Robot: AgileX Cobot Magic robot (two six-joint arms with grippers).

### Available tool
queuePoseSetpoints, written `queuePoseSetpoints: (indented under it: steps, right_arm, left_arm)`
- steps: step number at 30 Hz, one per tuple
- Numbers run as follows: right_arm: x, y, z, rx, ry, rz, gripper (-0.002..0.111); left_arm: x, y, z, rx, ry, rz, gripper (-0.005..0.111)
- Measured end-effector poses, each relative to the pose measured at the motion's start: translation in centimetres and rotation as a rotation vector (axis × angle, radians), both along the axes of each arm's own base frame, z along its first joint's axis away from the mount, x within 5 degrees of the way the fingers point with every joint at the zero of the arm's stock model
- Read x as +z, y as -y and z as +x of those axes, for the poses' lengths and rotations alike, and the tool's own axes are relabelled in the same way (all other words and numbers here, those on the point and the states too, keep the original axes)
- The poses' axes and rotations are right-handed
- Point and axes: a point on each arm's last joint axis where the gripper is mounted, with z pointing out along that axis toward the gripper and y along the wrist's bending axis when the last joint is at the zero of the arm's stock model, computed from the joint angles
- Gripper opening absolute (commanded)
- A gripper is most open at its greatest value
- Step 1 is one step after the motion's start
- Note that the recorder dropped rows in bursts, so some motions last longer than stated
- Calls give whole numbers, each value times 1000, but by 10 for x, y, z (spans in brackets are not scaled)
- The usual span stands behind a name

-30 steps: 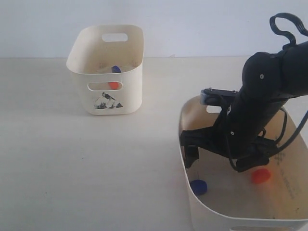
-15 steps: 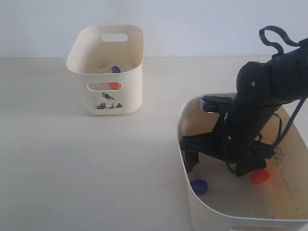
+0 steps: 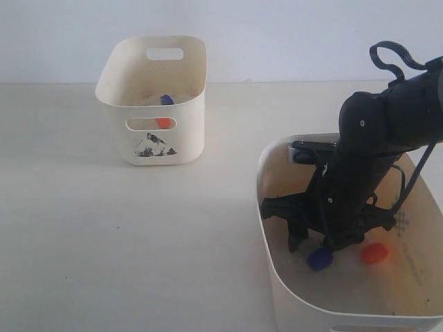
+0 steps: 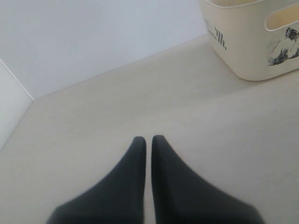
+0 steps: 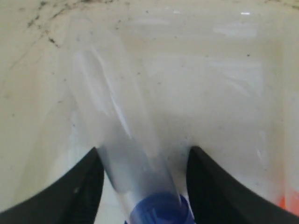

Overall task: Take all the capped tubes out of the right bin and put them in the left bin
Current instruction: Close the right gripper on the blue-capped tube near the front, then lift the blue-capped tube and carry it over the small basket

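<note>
The right bin (image 3: 278, 294) holds two capped tubes. One is clear with a blue cap (image 3: 320, 259); its body (image 5: 117, 116) lies between the fingers of my right gripper (image 5: 145, 149). One finger touches it and a small gap shows at the other, so the gripper (image 3: 311, 238) is still open around it. The other tube's orange-red cap (image 3: 374, 253) lies just beside it. The left bin (image 3: 187, 135) stands at the back left, with a blue cap (image 3: 166, 99) and an orange cap (image 3: 163, 122) showing inside. My left gripper (image 4: 148, 138) is shut, empty, above bare table.
A pale wall runs behind the table. The left bin's corner with its black print (image 4: 285, 44) shows in the left wrist view. The right arm and its cables (image 3: 394, 59) lean over the right bin's back rim.
My right gripper has dropped lower into the right bin and its jaws have narrowed round the blue-capped tube. The blue cap has shifted right, toward the orange-red cap.
</note>
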Motion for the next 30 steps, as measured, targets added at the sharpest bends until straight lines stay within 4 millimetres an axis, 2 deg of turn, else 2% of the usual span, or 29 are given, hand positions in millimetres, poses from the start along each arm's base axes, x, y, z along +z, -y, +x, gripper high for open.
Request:
queuePoseSetpoints:
  steps: [5, 18, 23, 30]
  right_arm:
    - [-1, 0, 0, 0, -2, -1, -1]
    - [6, 1, -6, 34, -49, 7, 0]
    - [29, 0, -15, 49, -35, 32, 0]
    - [78, -3, -28, 62, 86, 126, 0]
  left_arm:
    - [0, 0, 0, 0, 0, 0, 4]
    - [0, 0, 0, 0, 0, 0, 4]
    - [0, 0, 0, 0, 0, 0, 4]
    - [0, 0, 0, 0, 0, 0, 4]
